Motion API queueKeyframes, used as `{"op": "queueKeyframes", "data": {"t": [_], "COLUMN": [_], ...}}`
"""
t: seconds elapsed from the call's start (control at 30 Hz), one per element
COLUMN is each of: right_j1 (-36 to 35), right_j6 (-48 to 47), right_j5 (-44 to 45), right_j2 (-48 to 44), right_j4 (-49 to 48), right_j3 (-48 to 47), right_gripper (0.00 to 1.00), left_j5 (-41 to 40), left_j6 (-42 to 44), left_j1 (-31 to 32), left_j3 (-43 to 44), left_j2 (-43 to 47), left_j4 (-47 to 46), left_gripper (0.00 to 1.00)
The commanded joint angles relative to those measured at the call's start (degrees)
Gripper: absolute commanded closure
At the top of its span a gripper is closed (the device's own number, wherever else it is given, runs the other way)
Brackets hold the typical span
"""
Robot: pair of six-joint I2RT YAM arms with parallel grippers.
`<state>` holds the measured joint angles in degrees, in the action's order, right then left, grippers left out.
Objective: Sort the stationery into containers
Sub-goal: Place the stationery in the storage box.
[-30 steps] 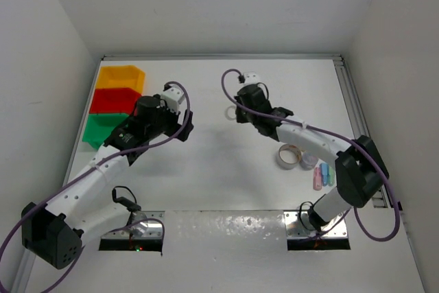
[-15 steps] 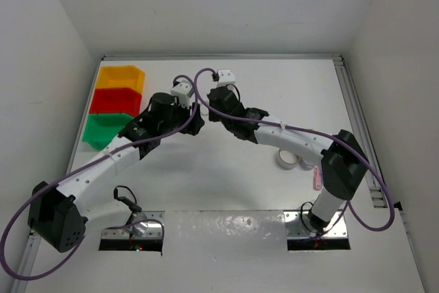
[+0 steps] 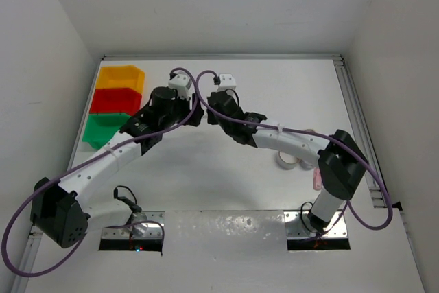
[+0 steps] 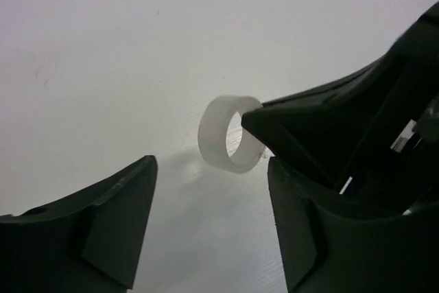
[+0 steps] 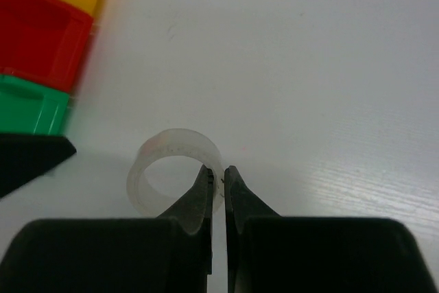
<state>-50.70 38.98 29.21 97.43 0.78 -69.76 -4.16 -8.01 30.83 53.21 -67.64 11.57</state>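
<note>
We saw a white table (image 3: 226, 176) with three open-fronted bins in a row at its left edge: the yellow bin (image 3: 120, 77) farthest, the red bin (image 3: 115, 101) in the middle, the green bin (image 3: 103, 128) nearest. Just right of them the two arms met. The left gripper (image 4: 209, 190) stood with its jaws wide apart, holding nothing. The right gripper (image 5: 217, 173) pinched the wall of a tape roll (image 5: 171, 138), a thin, translucent whitish ring held on edge. It was held clear of the table.
</note>
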Motion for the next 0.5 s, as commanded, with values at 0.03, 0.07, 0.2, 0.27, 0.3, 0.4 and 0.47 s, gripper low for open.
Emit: {"op": "queueKeyframes", "data": {"t": [0.03,0.07,0.2,0.27,0.3,0.4,0.47], "right_j1": [0.7,0.9,1.0,1.0,0.9,0.7,0.7], "right_j6": [-4.1,-4.5,-7.0,-7.3,-7.3,-6.6,-6.6], "right_j5": [-7.5,-8.5,-12.2,-12.9,-13.4,-13.8,-13.9], "right_j2": [-4.0,-5.0,-6.7,-7.1,-7.0,-6.8,-6.6], "right_j4": [-11.1,-12.5,-18.1,-18.9,-19.2,-19.8,-19.8], "right_j3": [5.4,6.3,9.2,9.5,9.7,9.9,9.7], "right_gripper": [1.00,1.00,1.00,1.00,1.00,1.00,1.00], "left_j5": [15.1,18.1,29.6,32.1,33.7,34.7,33.3], "left_j6": [-1.0,-0.7,-0.8,-0.7,-0.3,0.9,1.3], "left_j1": [-5.0,-6.7,-10.0,-10.3,-10.3,-9.8,-9.4], "left_j3": [0.8,0.4,-1.5,-1.5,-1.5,-1.6,-2.0], "left_j2": [1.5,1.8,1.3,0.7,0.4,-0.1,-0.3], "left_j4": [-3.3,-3.8,-6.0,-6.6,-6.7,-6.5,-5.2], "left_gripper": [0.32,0.31,0.34,0.39,0.40,0.41,0.40]}}
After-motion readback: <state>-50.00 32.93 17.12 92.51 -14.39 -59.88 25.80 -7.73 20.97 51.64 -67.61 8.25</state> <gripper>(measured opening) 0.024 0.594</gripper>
